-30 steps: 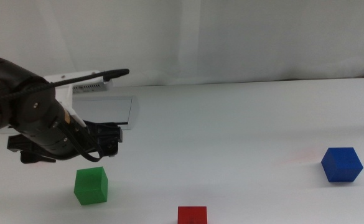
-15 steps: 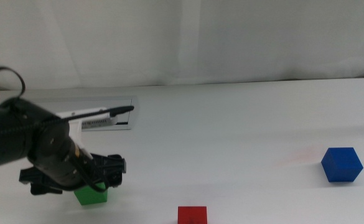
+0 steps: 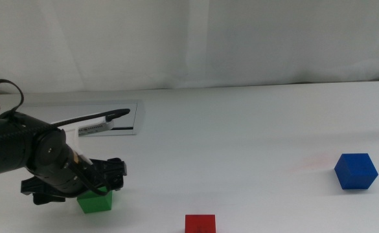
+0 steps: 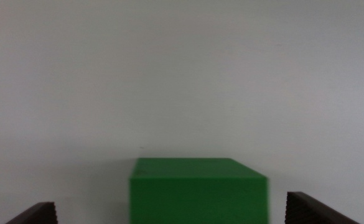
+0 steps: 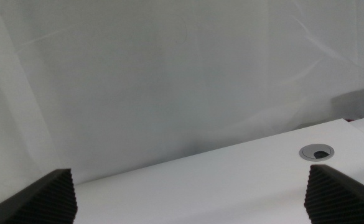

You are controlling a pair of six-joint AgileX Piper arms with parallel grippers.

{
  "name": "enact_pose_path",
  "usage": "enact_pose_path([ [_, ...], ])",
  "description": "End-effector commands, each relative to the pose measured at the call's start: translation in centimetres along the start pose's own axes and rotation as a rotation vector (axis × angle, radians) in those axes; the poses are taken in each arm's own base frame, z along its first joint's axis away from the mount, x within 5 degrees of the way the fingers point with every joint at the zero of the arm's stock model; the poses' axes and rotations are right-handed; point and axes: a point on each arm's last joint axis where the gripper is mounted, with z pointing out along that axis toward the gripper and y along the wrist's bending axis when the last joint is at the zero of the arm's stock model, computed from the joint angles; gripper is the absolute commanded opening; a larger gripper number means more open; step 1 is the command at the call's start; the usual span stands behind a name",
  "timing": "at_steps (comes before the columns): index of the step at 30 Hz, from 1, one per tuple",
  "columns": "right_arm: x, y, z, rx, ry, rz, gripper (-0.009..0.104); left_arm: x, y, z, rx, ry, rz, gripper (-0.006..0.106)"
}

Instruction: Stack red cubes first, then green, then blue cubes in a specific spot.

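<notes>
A white tabletop (image 3: 241,136) fills the lower part of the middle view, smooth and matte under soft, even light that casts only faint shadows. Behind its far edge hangs a white curtain (image 3: 228,39) with shallow vertical folds, closing off the whole background. Near the far left of the tabletop lies a flat, pale rectangular panel (image 3: 121,116) with a thin dark border. A round grey cable grommet (image 5: 317,151) is set into the surface near its right edge.

one red cube (image 3: 200,224), one green cube (image 3: 95,201), one blue cube (image 3: 356,171)
</notes>
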Motion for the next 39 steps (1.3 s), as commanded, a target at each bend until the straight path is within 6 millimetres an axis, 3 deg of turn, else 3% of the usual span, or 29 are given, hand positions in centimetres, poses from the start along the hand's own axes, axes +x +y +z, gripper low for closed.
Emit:
enact_pose_path([
  [1,0.0,-0.1,0.0,0.007,-0.008,-0.010,0.103,-0.1,0.5,0.5,-0.002,0.008,-0.003,0.093],
  [12,0.0,-0.1,0.0,0.007,-0.008,-0.007,0.103,-0.1,0.3,1.3,-0.001,0.014,0.008,0.093],
  [16,0.0,-0.1,0.0,0.007,-0.008,-0.007,0.103,0.0,0.3,1.6,-0.006,0.023,0.009,0.086],
  [20,0.0,-0.1,0.0,0.007,-0.008,-0.007,0.103,0.1,0.4,2.1,-0.022,0.052,0.000,0.066],
  [24,0.0,-0.1,0.0,0.007,-0.008,-0.007,0.103,0.3,0.4,2.4,-0.031,0.068,-0.009,0.020],
  [25,0.0,-0.1,0.0,0.007,-0.008,-0.007,0.103,0.0,0.3,2.1,-0.021,0.042,0.002,-0.003],
  [32,0.0,-0.1,0.0,0.007,-0.008,-0.007,0.103,-1.7,-0.6,-4.4,0.022,-0.063,0.052,-0.003],
  [39,0.0,-0.1,0.0,0.007,-0.008,-0.007,0.103,0.9,-4.5,-9.9,0.126,-0.131,0.164,-0.003],
])
